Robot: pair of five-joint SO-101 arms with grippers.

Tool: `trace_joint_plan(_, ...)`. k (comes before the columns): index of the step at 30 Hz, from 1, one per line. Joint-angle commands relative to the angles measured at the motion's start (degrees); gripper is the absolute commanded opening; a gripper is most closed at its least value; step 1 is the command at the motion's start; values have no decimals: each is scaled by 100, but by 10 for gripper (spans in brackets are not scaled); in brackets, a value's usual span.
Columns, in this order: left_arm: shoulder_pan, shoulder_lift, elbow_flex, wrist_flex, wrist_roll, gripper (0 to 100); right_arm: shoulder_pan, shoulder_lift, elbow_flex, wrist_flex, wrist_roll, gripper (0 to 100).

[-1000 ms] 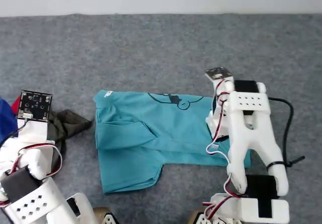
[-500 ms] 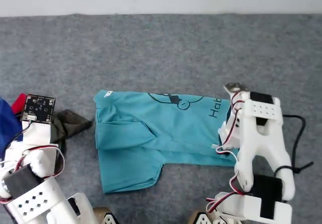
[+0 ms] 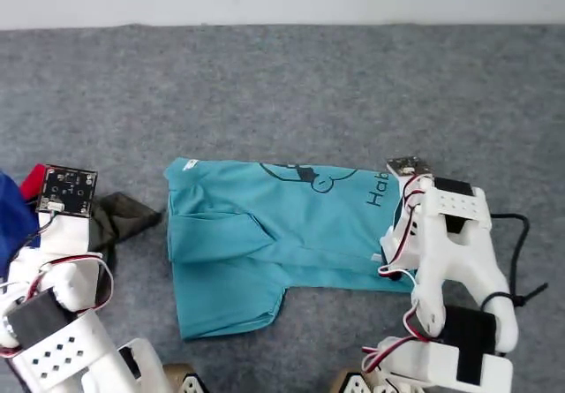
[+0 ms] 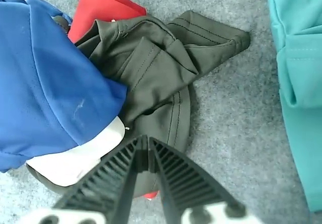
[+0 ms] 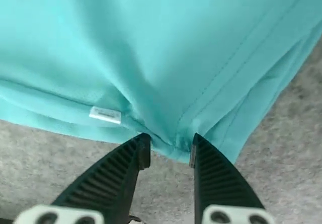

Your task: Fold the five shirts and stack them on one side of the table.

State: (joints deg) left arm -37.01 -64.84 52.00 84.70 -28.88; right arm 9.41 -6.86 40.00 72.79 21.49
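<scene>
Teal shirt looks soft, limp & light; right pincer, jaws apart astride its hem, shd pinch there.

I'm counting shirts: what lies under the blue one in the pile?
Poking out beneath the blue shirt are a red shirt, a dark olive shirt and a white cloth. How far each reaches under it is covered.
</scene>
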Motion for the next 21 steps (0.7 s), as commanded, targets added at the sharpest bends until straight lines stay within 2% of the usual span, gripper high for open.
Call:
trace_joint_plan(1, -26, -44, -75, -97, -26, 15, 303, -259, -44, -154, 246, 61)
trace_joint_plan(4, -26, -44, -75, -97, -26, 15, 549, -259, -53, -207, 554, 14)
trace_joint_plan(10, -26, -44, -66, -123, -26, 15, 769, -321, -202, -136, 1336, 10)
trace_joint_plan(21, -26, -44, -66, -132, -26, 15, 998, -277, -1609, 778, 2892, 10)
